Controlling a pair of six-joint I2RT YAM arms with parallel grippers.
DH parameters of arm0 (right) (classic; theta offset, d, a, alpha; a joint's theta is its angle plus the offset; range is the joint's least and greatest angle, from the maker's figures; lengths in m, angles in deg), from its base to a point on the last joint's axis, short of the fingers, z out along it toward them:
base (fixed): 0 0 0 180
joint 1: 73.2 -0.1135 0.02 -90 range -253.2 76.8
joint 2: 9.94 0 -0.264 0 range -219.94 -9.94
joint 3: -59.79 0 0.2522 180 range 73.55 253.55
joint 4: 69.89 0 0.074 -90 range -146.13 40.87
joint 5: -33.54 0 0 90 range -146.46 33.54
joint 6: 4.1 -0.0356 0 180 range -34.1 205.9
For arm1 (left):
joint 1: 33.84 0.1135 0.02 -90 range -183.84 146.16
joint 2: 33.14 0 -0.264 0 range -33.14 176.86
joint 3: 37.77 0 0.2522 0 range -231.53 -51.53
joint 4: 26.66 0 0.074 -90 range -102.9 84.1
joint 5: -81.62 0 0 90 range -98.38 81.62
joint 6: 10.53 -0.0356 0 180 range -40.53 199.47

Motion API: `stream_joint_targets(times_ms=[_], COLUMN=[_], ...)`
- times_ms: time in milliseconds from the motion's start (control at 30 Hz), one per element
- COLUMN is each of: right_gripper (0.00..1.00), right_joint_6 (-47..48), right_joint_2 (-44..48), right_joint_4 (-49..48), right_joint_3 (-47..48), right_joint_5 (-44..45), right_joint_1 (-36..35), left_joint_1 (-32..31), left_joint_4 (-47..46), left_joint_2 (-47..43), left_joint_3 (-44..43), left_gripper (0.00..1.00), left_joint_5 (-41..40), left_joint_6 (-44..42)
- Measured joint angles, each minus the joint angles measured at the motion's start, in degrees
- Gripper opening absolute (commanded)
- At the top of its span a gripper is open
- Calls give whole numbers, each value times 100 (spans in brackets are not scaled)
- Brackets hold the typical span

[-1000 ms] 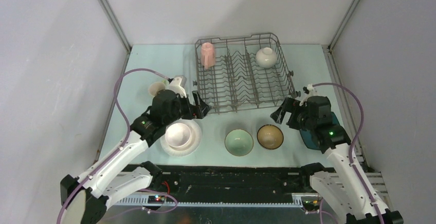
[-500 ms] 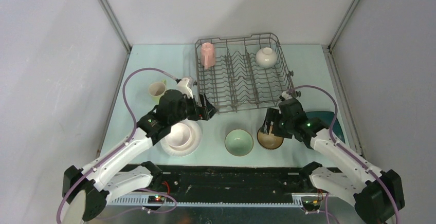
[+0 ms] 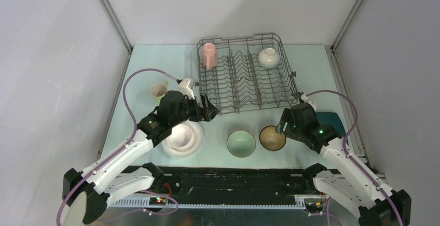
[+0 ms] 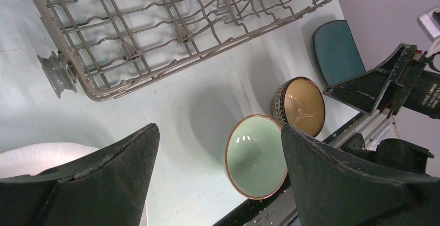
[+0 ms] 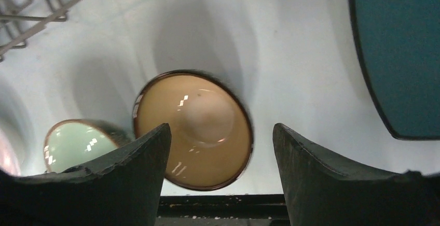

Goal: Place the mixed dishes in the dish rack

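Table (image 3: 155,65): dish rack (image 3: 244,78), mug (image 3: 158,90), green bowl (image 3: 241,143), brown bowl (image 3: 271,138), teal plate (image 3: 328,118)

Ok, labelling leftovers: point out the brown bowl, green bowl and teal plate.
Round brown bowl (image 5: 202,119): right wrist view, inner bottom.
Round pale green bowl (image 4: 256,156): left wrist view, inner wall.
Dark teal squarish plate (image 5: 399,55): right wrist view, flat face.

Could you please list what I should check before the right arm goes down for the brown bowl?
1. Right gripper open: ok, jaws spread wide.
2. Brown bowl under it: ok, upright, empty.
3. Rim lined up with a finger: cannot tell.
4. Pale green bowl apart from brown bowl: ok.
5. Dish rack has free tines: ok, middle rows bare.
6. Left gripper clear: ok, open, off to the left.
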Motion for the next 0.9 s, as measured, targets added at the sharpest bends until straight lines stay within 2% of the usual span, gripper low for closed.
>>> stream_joint_targets(times_ms=[200,333,400,467,500,567,733,900], right_gripper=[71,66,54,34,17,0,0,0], right_joint_6=[-111,-142,-118,-57,-52,35,111,269], right_joint_2=[-155,-575,-778,-911,-957,-992,-949,-483], right_joint_4=[-31,-317,-472,-601,-669,-717,-758,-651], right_joint_3=[-468,-702,-748,-763,-763,-769,-791,-809], right_joint_5=[-26,-258,-382,-479,-520,-549,-739,-981], right_joint_1=[153,149,146,146,146,160,341,737], left_joint_1=[0,0,0,0,0,0,0,0], left_joint_4=[-2,4,4,17,26,46,66,72], left_joint_2=[52,87,87,87,87,87,87,87], left_joint_3=[0,0,0,0,0,0,0,0], left_gripper=[94,94,94,94,94,94,94,94], left_joint_5=[50,90,90,90,87,87,90,96], left_joint_6=[-2,-4,-4,-7,-7,-7,-9,-13])
